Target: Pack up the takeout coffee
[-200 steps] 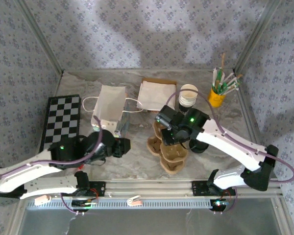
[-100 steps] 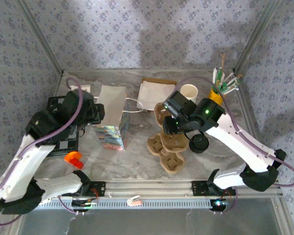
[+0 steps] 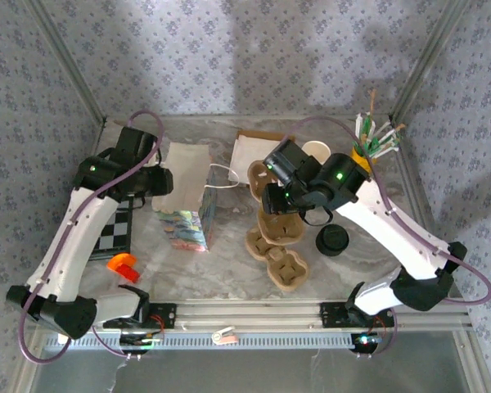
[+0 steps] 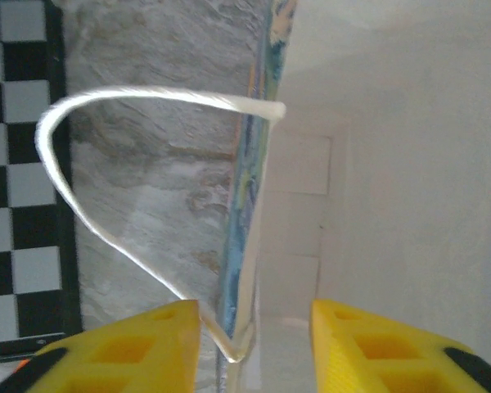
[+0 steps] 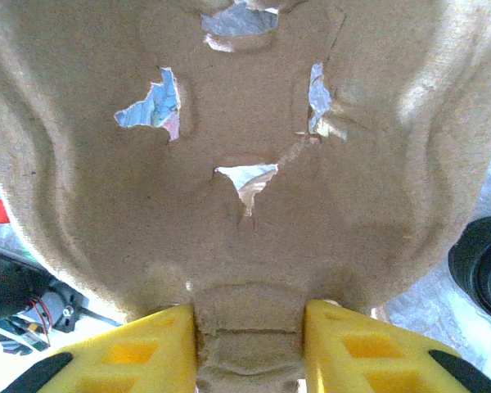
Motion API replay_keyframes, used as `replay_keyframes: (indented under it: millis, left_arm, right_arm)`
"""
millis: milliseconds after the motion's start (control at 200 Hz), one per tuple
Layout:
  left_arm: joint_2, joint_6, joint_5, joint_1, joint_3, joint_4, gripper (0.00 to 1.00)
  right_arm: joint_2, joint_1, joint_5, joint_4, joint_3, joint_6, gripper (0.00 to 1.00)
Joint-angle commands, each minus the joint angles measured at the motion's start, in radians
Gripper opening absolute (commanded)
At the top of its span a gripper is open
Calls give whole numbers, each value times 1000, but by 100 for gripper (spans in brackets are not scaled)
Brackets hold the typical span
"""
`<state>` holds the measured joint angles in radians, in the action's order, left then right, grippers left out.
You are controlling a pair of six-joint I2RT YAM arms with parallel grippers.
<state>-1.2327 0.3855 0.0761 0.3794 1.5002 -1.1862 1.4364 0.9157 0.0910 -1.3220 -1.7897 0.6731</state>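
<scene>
1. Right gripper (image 5: 250, 329) is clamped on the edge of a pulp cup tray (image 5: 245, 164), held raised, presumably to receive the cup.
2. Left gripper (image 4: 245, 327) has its fingers apart, straddling the rim of the white paper bag (image 3: 186, 176), likely to steady it open.
3. Takeout coffee (image 3: 333, 240) stands on the tabletop (image 3: 225, 250), just right of the tray, untouched.
4. Surface is marbled grey; walls (image 3: 229, 57) are floral-print.

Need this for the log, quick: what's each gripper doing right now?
The left gripper is open, straddling the edge of the paper bag.
The right gripper is closed on the cardboard cup tray.
</scene>
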Motion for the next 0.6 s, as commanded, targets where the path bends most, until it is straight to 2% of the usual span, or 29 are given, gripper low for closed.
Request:
replay_keyframes:
  millis: [0, 40, 120, 220, 360, 435, 600]
  left_arm:
    - [1, -14, -98, -2, -10, 11, 32]
    - [3, -2, -100, -2, -16, 11, 29]
    - [11, 29, -116, -2, -23, 10, 16]
    - [46, 85, -161, -2, -50, 36, 12]
    - [110, 201, -200, 8, -92, 81, 1]
    - [145, 262, -196, 49, -115, 119, 0]
    - [175, 388, -106, 140, -136, 135, 0]
  right_arm:
    - [8, -3, 19, -30, -48, 9, 37]
    - [9, -3, 18, -28, -54, 18, 37]
    - [15, -2, 25, -31, -69, 39, 37]
    - [17, 2, 30, -27, -84, 58, 37]
    - [39, 8, 26, -24, -133, 81, 37]
    - [55, 19, 34, -32, -172, 86, 37]
    - [101, 43, 36, -52, -267, 91, 37]
